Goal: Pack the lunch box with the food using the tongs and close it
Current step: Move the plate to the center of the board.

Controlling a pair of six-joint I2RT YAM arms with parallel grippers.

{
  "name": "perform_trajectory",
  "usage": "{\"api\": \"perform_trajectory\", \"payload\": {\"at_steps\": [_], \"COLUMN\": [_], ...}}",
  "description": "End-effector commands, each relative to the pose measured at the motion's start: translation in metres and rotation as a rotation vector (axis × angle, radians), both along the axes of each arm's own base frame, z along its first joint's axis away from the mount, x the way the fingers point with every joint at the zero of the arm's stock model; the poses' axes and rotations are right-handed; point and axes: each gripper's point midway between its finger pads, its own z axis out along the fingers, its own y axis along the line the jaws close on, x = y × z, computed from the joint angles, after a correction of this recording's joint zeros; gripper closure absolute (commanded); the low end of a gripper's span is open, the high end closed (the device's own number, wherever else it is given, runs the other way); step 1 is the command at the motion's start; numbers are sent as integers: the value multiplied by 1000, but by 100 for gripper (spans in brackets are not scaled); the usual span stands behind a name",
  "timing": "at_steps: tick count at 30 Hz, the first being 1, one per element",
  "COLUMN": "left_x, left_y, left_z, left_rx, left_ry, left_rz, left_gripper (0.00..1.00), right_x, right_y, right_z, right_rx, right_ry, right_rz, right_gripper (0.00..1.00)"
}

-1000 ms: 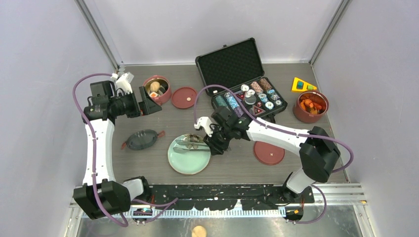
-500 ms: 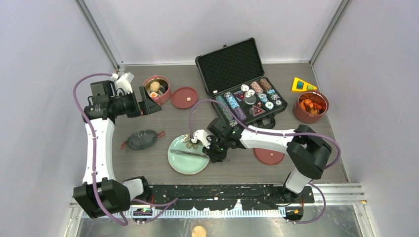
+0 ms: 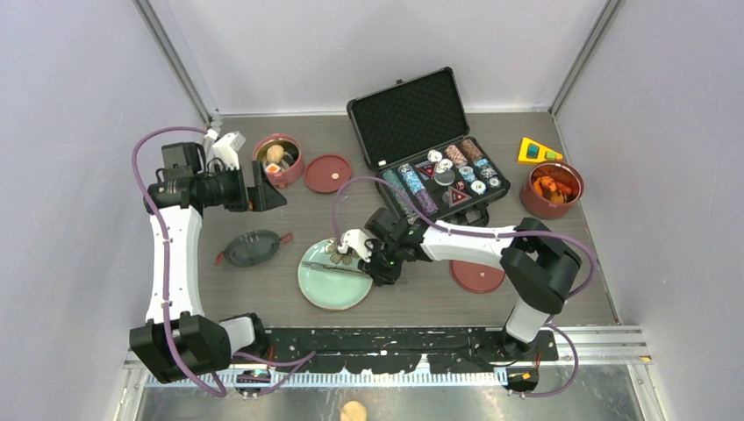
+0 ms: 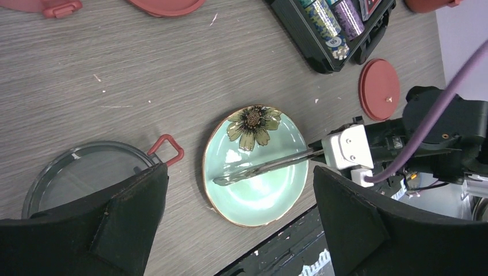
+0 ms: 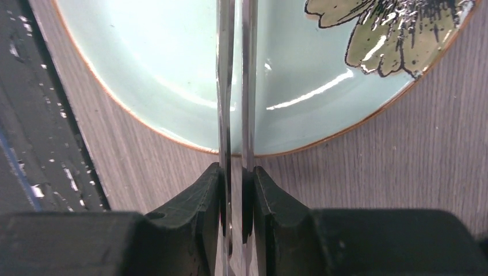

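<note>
Gripping: the right gripper [image 5: 235, 172] was closed to a narrow gap on the tongs [image 5: 233, 86], with both thin silver arms pinched almost together between its black fingers [image 5: 198, 201].
Tongs: they reached from the gripper across the pale green flowered plate [image 5: 144, 57]. The held end was past the plate's rim and the free end was near its far rim. Whether they rested on the plate or hung just above it could not be told.
Left gripper [image 3: 268, 180]: its jaws were spread wide with nothing between them, raised just beside the back-left tier.
Lunch box: it stood in separate parts. A maroon tier [image 3: 279, 158] at back left held a beige bun and sushi rolls. A second tier [image 3: 551, 189] at the far right held orange-red pieces.
Inner lids: one flat red lid [image 3: 327, 173] lay just beside the left tier, and another [image 3: 477, 272] lay to the right of the plate.
Top lid [image 3: 253, 247]: dark and translucent, it lay flat on the table to the left of the plate.
Poker chip case [image 3: 430, 140]: it stood open at the back, between the two tiers.
</note>
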Motion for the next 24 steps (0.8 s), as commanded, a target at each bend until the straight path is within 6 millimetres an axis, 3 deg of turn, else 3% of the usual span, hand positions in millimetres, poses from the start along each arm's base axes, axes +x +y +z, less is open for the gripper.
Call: {"api": "perform_trajectory", "payload": {"at_steps": [1,9,18,24], "left_x": [2,5,10,14], "left_y": [4,5,7,10], "left_z": [14,19,23,26], "left_rx": [34,31,40,46], "left_ry": [-55,-68,-80,-88], "left_rz": [-6,9,29,43], "left_gripper": [0,0,0,0], "right_x": [19,27,35,35], "right_y": [12,11,29,53], "right_z": [-2,-8,-7,-1], "right_rx": [6,-20,-21,12], "right_ry": [-85,-135,-141,-131], "right_rz": [48,101,199,227], "right_gripper": [71,68,66,64]}}
